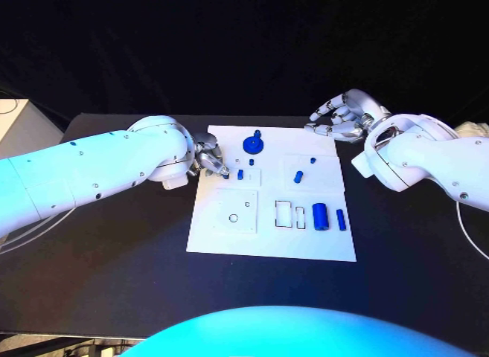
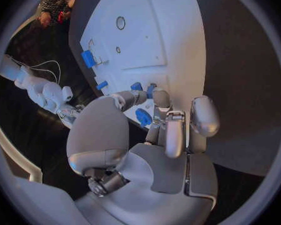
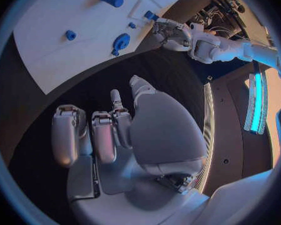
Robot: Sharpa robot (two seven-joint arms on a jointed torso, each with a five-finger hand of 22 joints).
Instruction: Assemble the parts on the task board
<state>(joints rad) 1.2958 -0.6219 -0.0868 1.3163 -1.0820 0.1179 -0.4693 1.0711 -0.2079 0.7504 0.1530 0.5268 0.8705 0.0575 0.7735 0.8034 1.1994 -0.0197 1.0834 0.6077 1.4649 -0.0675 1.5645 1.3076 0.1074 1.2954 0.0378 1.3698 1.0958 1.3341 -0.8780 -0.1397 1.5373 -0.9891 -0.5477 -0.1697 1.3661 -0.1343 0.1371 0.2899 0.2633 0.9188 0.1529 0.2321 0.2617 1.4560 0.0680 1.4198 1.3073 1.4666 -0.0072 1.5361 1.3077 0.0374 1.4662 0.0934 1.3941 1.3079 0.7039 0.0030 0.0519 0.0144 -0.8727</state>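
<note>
The white task board (image 1: pixel 228 234) lies mid-table. On it are a round blue part (image 1: pixel 254 142), a small peg (image 1: pixel 251 161), another peg (image 1: pixel 299 177), a thick blue cylinder (image 1: pixel 321 216) and a slim blue piece (image 1: pixel 341 219). My left hand (image 1: pixel 209 160) reaches over the board's left edge and pinches a small blue peg (image 1: pixel 240 175) between thumb and fingertip, low on the board; the left wrist view shows the peg (image 2: pixel 150 91) between the fingertips (image 2: pixel 160 98). My right hand (image 1: pixel 341 115) hovers off the board's far right corner, fingers apart and holding nothing.
The board has a square plate with a round hole (image 1: pixel 234 218) and narrow rectangular slots (image 1: pixel 283 214). Black table (image 1: pixel 416 245) surrounds the board. A pale cabinet (image 1: pixel 13 123) stands at the table's far left.
</note>
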